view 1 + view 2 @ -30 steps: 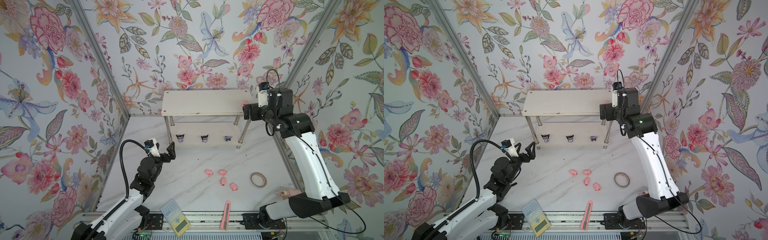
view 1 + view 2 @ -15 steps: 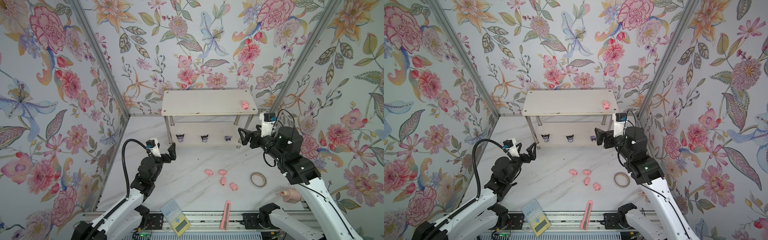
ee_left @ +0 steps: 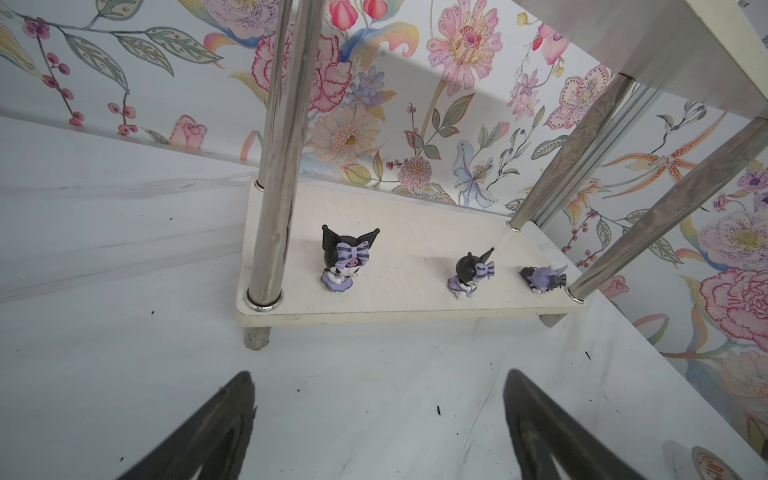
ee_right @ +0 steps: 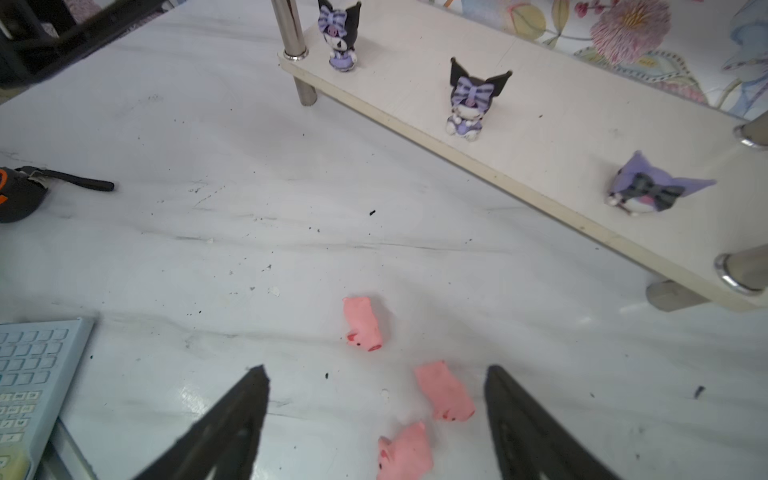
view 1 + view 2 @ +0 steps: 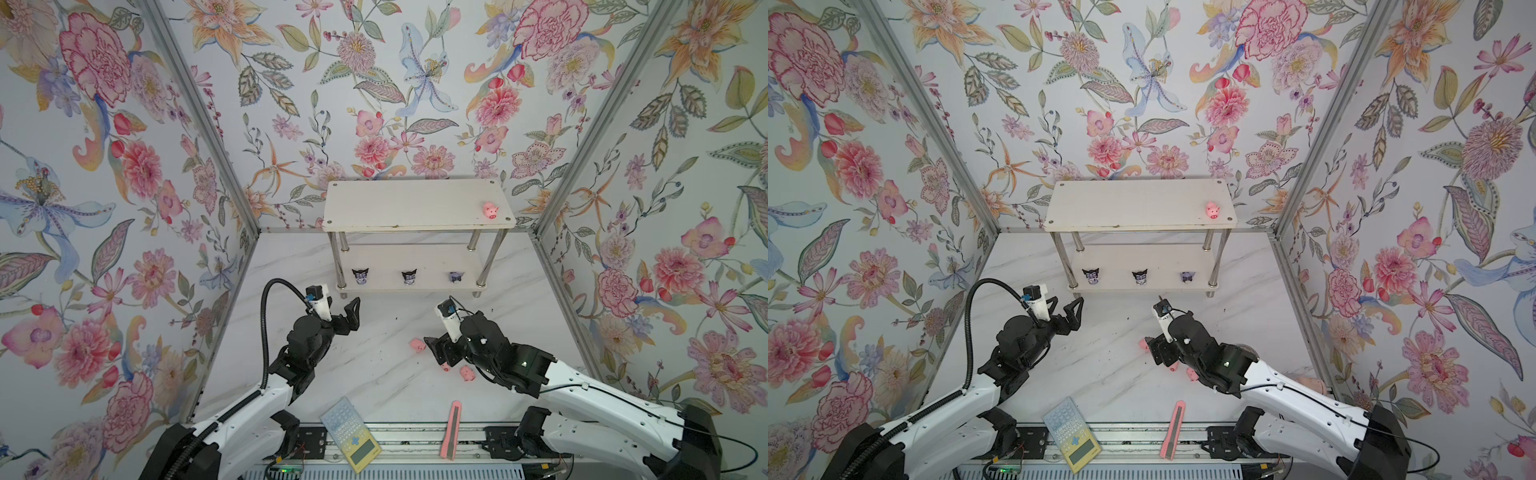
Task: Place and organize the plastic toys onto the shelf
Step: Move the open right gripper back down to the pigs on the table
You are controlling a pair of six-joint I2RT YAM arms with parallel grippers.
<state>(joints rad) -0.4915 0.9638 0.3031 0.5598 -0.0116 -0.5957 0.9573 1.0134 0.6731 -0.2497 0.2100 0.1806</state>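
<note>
A white marble-patterned table fills a booth whose three walls carry floral wallpaper. The shelf, two white boards on chrome legs, stands against the back wall.

Just in front of the shelf's left end, the left jaws are spread wide with nothing between them, above bare table and pointing at the shelf. Three black-and-purple figurines stand in a row along the front of the lower board. The left figurine and the middle figurine are upright. The right figurine looks tipped over in the left wrist view. One pink pig sits at the right end of the top board.

Well in front of the shelf, at the table's near edge, lie a pale blue calculator and a pink utility knife.

In front of the shelf's right half, the right jaws are spread well above a cluster of pink pigs. In the right wrist view the middle pig appears between the tips, but well below them. The far pig lies just beyond them toward the shelf, and the near pig appears further back between the jaws.
</note>
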